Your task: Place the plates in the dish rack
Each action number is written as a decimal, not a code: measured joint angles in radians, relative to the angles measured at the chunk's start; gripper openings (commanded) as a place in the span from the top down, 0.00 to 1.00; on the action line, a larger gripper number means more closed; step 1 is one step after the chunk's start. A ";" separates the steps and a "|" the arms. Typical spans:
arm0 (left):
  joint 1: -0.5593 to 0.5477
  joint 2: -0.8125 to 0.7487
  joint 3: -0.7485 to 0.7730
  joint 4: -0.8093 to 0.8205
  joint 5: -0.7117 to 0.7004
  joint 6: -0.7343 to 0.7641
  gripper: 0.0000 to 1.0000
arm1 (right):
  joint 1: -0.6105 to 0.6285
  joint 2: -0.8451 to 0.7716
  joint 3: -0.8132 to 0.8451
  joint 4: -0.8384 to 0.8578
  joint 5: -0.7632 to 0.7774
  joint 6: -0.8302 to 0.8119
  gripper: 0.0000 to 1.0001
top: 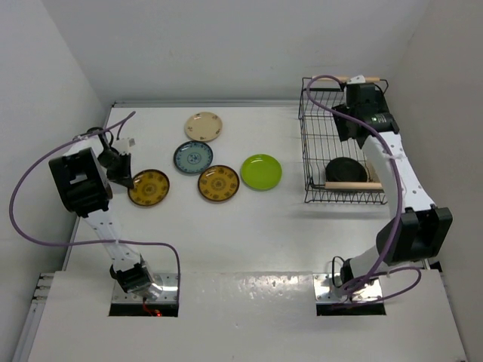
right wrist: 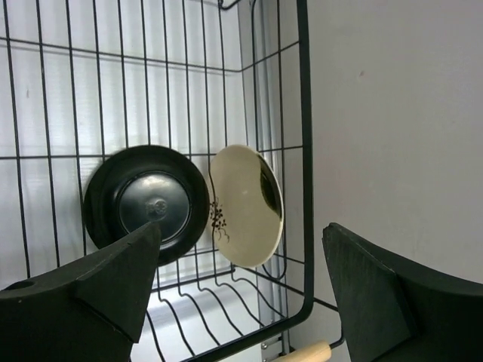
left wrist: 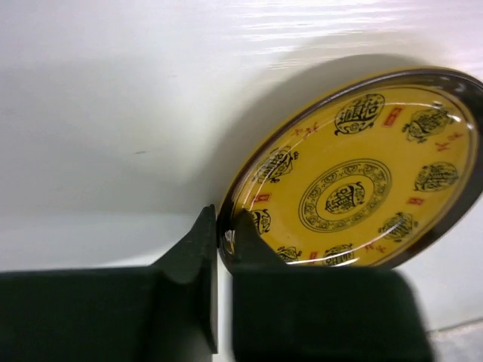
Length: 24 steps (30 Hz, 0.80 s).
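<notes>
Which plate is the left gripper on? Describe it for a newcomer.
On the table, left of the dish rack, five plates lie loose. It is the leftmost, a brown-and-yellow plate; its twin lies further right, but only this one has the left gripper pinching its rim.

No lettering, brand or number is showing legibly anywhere. The brown-and-yellow plate in the left wrist view is carrying black seal-like characters in roundels and small red marks around its yellow face, all too stylised to read.
</notes>
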 measured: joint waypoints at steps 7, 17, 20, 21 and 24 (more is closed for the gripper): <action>0.000 0.005 0.003 -0.040 0.069 0.000 1.00 | -0.015 0.085 0.037 -0.105 -0.196 0.015 0.10; 0.000 0.005 0.003 -0.061 0.059 0.010 0.86 | -0.003 0.442 0.075 -0.209 -0.214 0.098 0.10; 0.000 0.003 0.002 -0.063 0.050 0.013 0.84 | -0.014 0.478 0.077 -0.220 -0.216 0.127 0.10; 0.000 0.003 0.002 -0.064 0.049 0.016 0.84 | -0.019 0.490 0.079 -0.224 -0.217 0.139 0.10; 0.000 0.003 0.002 -0.068 0.042 0.023 0.78 | -0.044 0.531 0.089 -0.238 -0.224 0.178 0.10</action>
